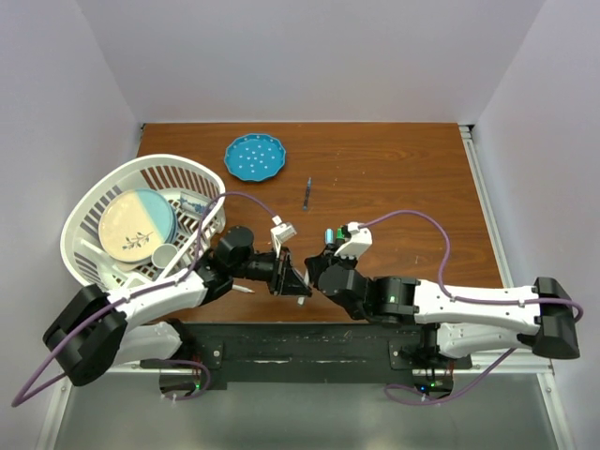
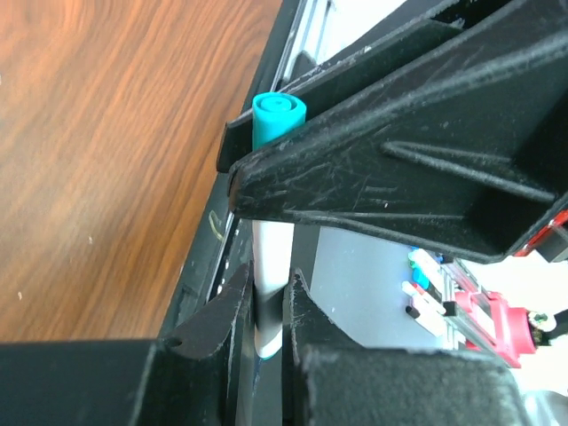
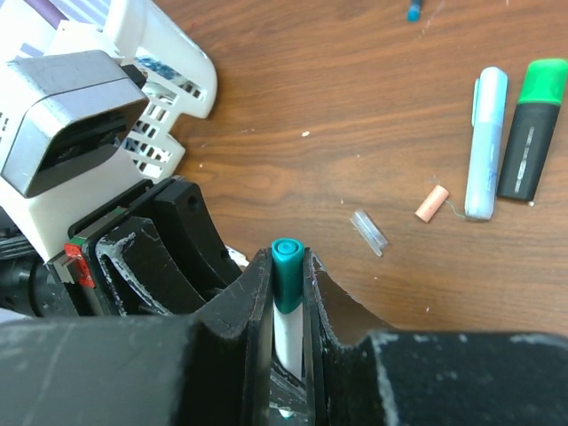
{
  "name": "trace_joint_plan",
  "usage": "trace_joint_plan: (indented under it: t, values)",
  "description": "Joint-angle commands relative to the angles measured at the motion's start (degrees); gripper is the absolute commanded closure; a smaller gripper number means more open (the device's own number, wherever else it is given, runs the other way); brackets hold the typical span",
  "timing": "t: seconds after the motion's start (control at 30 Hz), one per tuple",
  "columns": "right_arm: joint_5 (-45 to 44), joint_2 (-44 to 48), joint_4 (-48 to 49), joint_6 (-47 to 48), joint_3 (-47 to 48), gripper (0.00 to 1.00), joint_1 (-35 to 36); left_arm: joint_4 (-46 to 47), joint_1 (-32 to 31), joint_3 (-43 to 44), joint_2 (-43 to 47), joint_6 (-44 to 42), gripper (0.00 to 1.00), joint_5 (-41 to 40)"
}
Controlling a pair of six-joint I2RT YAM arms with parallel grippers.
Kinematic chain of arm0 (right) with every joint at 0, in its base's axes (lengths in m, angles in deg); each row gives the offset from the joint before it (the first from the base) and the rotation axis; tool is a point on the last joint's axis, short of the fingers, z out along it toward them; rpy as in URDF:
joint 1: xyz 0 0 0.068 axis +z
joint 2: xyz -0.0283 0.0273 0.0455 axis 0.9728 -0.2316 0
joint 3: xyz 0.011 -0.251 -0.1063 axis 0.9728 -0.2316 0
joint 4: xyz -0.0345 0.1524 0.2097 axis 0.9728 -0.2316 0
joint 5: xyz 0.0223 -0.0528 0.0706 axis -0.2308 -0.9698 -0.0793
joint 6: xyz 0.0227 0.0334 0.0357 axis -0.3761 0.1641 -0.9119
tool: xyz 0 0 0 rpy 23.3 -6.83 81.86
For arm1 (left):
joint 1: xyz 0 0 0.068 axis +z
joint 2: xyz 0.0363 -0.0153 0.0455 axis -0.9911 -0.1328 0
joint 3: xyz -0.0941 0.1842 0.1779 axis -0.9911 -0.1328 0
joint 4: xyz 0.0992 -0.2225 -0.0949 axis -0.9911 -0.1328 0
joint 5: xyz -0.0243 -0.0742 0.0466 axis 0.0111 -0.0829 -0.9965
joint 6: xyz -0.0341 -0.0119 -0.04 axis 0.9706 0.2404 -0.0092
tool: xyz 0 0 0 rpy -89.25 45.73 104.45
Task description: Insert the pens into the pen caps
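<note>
Grip is shared low-centre in the overhead frame, above the brown wooden counter (image 1: 394, 178): left end effector (image 2: 269, 286), nearly closed, clamps a slim white plastic pen barrel (image 2: 272, 253); right end effector (image 3: 287, 262), equally narrow, pinches its stubby teal plastic cap (image 3: 287, 277), opposed probably to push them together

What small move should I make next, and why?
Probably ease open the left end effector: the teal cap already looks seated on the white pen, whose barrel the left end effector grips.
</note>
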Motion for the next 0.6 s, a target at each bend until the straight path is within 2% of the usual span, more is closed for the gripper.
trace_joint_plan:
  t: [0.0, 0.07, 0.1, 0.2, 0.27, 0.4, 0.57]
  values:
    - [8.81, -0.83, -11.25, 3.92, 8.99, 1.00, 5.04, 15.33, 4.99, 2.88, 3.87, -2.06, 0.86, -16.02]
    - [7.81, 0.04, -14.43, 7.10, 11.12, 1.00, 1.87, 14.08, 4.99, 1.83, 5.35, -2.42, 0.69, -15.93]
    - [8.42, 0.65, -14.87, 9.90, 12.26, 1.00, -1.97, 13.20, 4.91, 0.61, 5.97, -2.68, 0.56, -16.02]
    - [11.30, 4.25, -15.40, 14.21, 12.28, 1.00, -10.06, 9.09, 4.99, -0.55, 8.87, -3.74, 0.40, -17.15]
    - [12.72, 5.84, -16.10, 17.72, 12.36, 1.00, -15.69, 6.61, 4.82, -0.81, 11.16, -4.53, 0.36, -18.12]
    - [14.21, 5.67, -18.83, 23.71, 10.70, 1.00, -25.11, 1.17, 4.73, -1.08, 14.67, -5.06, 0.18, -20.32]
    - [25.44, 1.28, -20.68, 29.77, 9.29, 1.00, -38.45, -6.22, 4.82, 0.59, 17.23, -5.06, 0.08, -26.72]
